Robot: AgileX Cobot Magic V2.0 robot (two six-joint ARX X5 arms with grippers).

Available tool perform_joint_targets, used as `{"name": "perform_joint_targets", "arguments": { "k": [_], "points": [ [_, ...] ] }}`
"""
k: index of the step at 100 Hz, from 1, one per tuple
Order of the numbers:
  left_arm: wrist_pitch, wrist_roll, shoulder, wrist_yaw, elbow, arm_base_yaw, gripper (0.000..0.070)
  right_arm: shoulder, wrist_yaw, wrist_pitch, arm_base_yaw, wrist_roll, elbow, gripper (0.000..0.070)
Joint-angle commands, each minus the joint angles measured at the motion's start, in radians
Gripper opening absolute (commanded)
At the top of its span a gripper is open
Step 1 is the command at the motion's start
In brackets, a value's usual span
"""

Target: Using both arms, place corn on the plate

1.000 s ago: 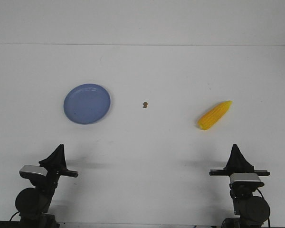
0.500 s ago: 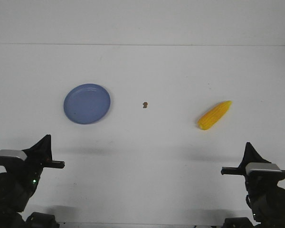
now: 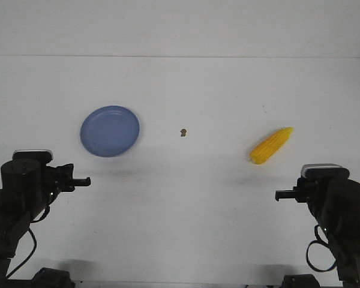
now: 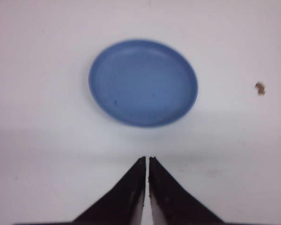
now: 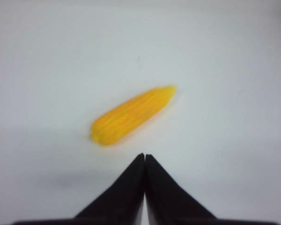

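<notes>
Front view: the left arm stands at the near left edge of the white table, raised above the surface, with its gripper end pointing toward the table's middle; the right arm stands at the near right edge in a mirrored pose. The plate lies flat on the left half of the table, with nothing in it. The corn lies on the right half, well apart from the plate, its narrow tip angled away from the robot and to the right. A small brown speck sits on the table between them. Left wrist view: the left gripper has its fingers drawn together, with only a thin slit between the tips and nothing held; the plate lies beyond the tips, apart from them. Right wrist view: the right gripper has its fingers pressed together on nothing; the corn lies on the table just beyond the tips, not touching them.
</notes>
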Motion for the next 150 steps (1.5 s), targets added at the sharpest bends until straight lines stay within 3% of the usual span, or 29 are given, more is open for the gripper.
{"name": "perform_joint_targets", "arguments": {
  "k": [1,12,17,21,26,31,35,41,46,60,74,99,126,150],
  "points": [
    [0.003,0.008,0.011,-0.002,0.02,0.0,0.0012,0.009,-0.016,0.009,0.001,0.013,0.014,0.0001],
    [0.005,0.008,0.016,-0.002,0.02,0.0,0.0015,0.027,-0.016,0.008,0.001,0.013,0.014,0.0001],
    [0.006,0.008,0.016,-0.002,0.02,0.0,0.0053,0.027,-0.016,0.008,0.001,0.014,0.014,0.0003],
    [0.006,0.008,0.016,-0.002,0.02,0.0,0.0158,0.027,-0.016,0.008,0.001,0.014,0.014,0.0021],
    [0.006,0.007,0.016,-0.002,0.02,0.0,0.0364,0.026,-0.016,0.008,0.001,0.013,0.014,0.0091],
    [0.007,0.006,0.016,-0.002,0.02,0.0,0.0541,0.025,-0.015,0.008,0.001,0.014,0.014,0.0232],
    [0.007,0.006,0.016,-0.002,0.02,0.0,0.0598,0.025,-0.015,0.008,0.001,0.014,0.014,0.0385],
    [0.007,0.006,0.016,-0.002,0.02,0.0,0.0584,0.025,-0.015,0.008,0.001,0.014,0.014,0.0582],
    [0.007,0.006,0.015,-0.002,0.02,0.0,0.0584,0.025,-0.016,0.008,0.001,0.016,0.014,0.0649],
    [0.019,0.003,0.021,-0.002,0.02,0.001,0.0575,0.025,-0.015,0.01,0.001,0.019,0.014,0.0647],
    [0.1,0.004,0.086,-0.002,0.021,0.014,0.0456,0.025,-0.014,0.016,0.001,0.021,0.014,0.0646],
    [0.24,-0.001,0.414,0.021,0.072,0.126,0.046,0.026,-0.014,0.017,0.001,0.021,0.014,0.0646],
    [0.238,0.008,0.805,0.024,0.266,0.199,0.0461,0.026,-0.014,0.016,0.001,0.035,0.014,0.0646],
    [0.239,0.008,1.003,0.024,0.368,0.204,0.0461,0.026,-0.014,0.016,0.001,0.035,0.014,0.0646]
  ]
}}
